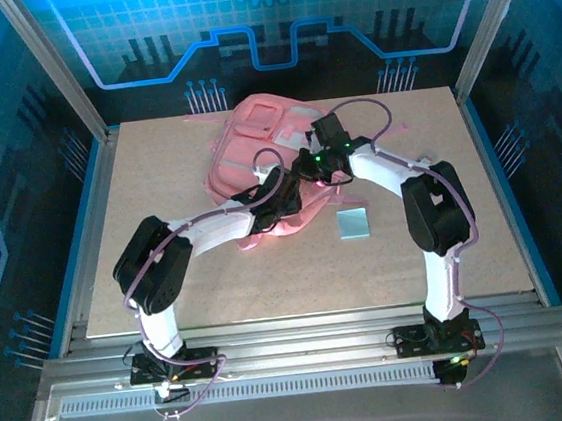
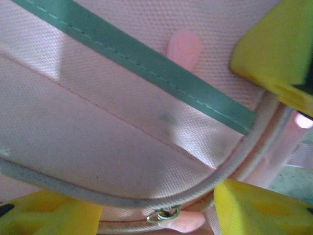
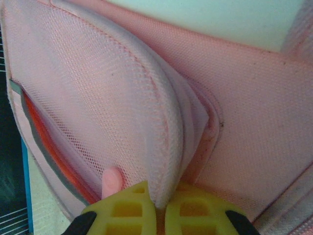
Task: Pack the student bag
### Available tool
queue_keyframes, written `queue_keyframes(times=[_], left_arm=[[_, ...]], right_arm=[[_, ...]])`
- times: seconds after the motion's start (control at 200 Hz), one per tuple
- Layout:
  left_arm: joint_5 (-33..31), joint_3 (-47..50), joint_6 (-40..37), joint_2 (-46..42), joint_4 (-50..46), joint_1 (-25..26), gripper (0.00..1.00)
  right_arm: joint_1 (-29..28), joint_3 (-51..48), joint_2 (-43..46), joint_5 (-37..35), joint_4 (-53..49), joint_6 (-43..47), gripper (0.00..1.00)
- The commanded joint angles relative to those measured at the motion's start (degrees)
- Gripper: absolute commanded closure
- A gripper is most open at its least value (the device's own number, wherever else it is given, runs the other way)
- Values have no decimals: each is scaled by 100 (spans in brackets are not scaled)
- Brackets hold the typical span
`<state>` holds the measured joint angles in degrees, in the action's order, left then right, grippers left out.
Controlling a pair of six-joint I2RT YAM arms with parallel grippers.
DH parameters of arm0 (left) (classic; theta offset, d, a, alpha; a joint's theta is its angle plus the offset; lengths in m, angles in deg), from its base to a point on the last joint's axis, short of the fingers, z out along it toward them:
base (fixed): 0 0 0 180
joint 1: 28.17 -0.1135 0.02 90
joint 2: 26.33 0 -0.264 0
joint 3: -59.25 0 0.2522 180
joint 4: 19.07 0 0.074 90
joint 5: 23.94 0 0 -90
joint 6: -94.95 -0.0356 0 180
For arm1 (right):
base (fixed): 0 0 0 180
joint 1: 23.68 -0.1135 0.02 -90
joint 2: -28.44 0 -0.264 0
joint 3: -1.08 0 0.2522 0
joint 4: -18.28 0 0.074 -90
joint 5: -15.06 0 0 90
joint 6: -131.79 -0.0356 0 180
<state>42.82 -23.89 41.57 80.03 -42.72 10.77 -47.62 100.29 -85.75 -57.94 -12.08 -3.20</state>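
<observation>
The student bag (image 1: 254, 143) lay flat on the desk (image 1: 200, 291), from its middle out toward 12 o'clock, with the pocketed front facing up. The left arm reached in over its near left side, the right arm over its right side.

The right fingers (image 1: 324, 164) sat at the bag's 4 o'clock side. In the right wrist view they were pressed together, pinching a rounded fold of pink mesh (image 3: 146, 122) that rose toward 12 o'clock. An orange lining (image 3: 46, 142) showed in the gap at 9 o'clock of that fold.

The left fingers (image 1: 284, 192) were at the bag's 6 o'clock edge. In the left wrist view they stood well apart, with the grey zip rim (image 2: 220, 171) and its metal pull ring (image 2: 166, 214) lying between them. Whether they pressed on the fabric could not be told. A teal strip (image 2: 146, 63) crossed the pink cloth from 10 o'clock toward 4 o'clock.

A small pale blue square (image 1: 353, 223) lay on the desk just beside the bag, at its 5 o'clock.
</observation>
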Motion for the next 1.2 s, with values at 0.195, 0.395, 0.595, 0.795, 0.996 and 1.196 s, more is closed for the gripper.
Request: queue_keyframes(times=[0.195, 0.395, 0.595, 0.795, 0.996, 1.196], left_arm=[[-231, -238, -356, 55, -309, -40, 91], [876, -323, -853, -392, -768, -148, 100], [2069, -956, -1678, -400, -2292, -564, 100], [2059, -1306, -2553, -301, -3483, -734, 100], [1952, -1341, -2940, -287, -4212, -1217, 100], [2262, -851, -3100, -840, -3896, -1572, 100]], right_arm=[[81, -37, 463, 459, 271, -70, 100], [251, 75, 348, 473, 162, 74, 100], [380, 245, 290, 454, -139, 451, 100], [426, 769, 89, 358, -675, 1093, 100], [495, 951, 4, 313, -845, 1350, 100], [614, 1165, -142, 185, -1049, 1494, 100]])
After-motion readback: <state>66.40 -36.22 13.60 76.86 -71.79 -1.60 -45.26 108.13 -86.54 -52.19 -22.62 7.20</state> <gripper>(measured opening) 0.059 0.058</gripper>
